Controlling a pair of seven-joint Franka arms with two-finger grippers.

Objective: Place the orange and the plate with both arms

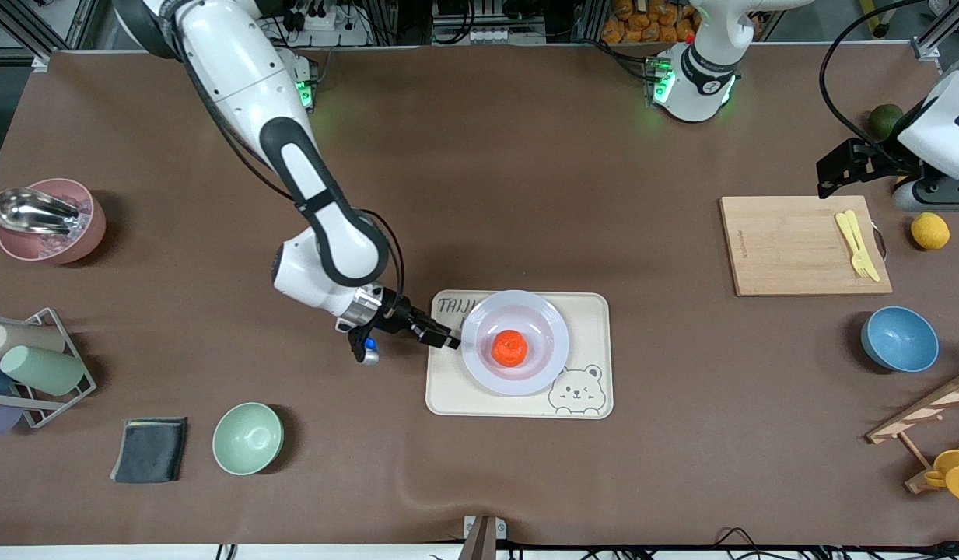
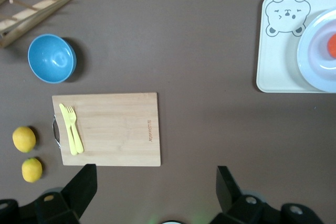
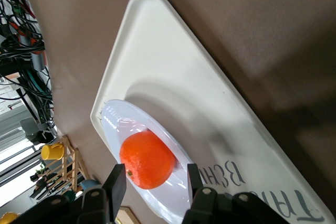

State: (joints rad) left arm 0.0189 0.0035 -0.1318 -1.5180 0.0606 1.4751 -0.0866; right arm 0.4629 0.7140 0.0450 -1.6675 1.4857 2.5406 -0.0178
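The orange (image 1: 509,347) lies in the middle of the pale plate (image 1: 543,313), which rests on the cream bear-print tray (image 1: 592,311). My right gripper (image 1: 446,339) is low at the plate's edge toward the right arm's end, fingers open. In the right wrist view its fingers (image 3: 116,183) stand apart with the plate's rim (image 3: 122,118) and the orange (image 3: 147,160) just ahead between them. My left gripper (image 1: 835,168) is open and empty, up over the table beside the cutting board; in its wrist view the gripper (image 2: 156,182) shows bare table between the fingers.
A wooden cutting board (image 1: 798,245) with yellow cutlery (image 1: 858,243), a lemon (image 1: 930,230), a dark green fruit (image 1: 885,119) and a blue bowl (image 1: 899,338) sit at the left arm's end. A mint bowl (image 1: 247,438), dark cloth (image 1: 150,449), cup rack (image 1: 28,365) and pink bowl (image 1: 51,222) sit at the right arm's end.
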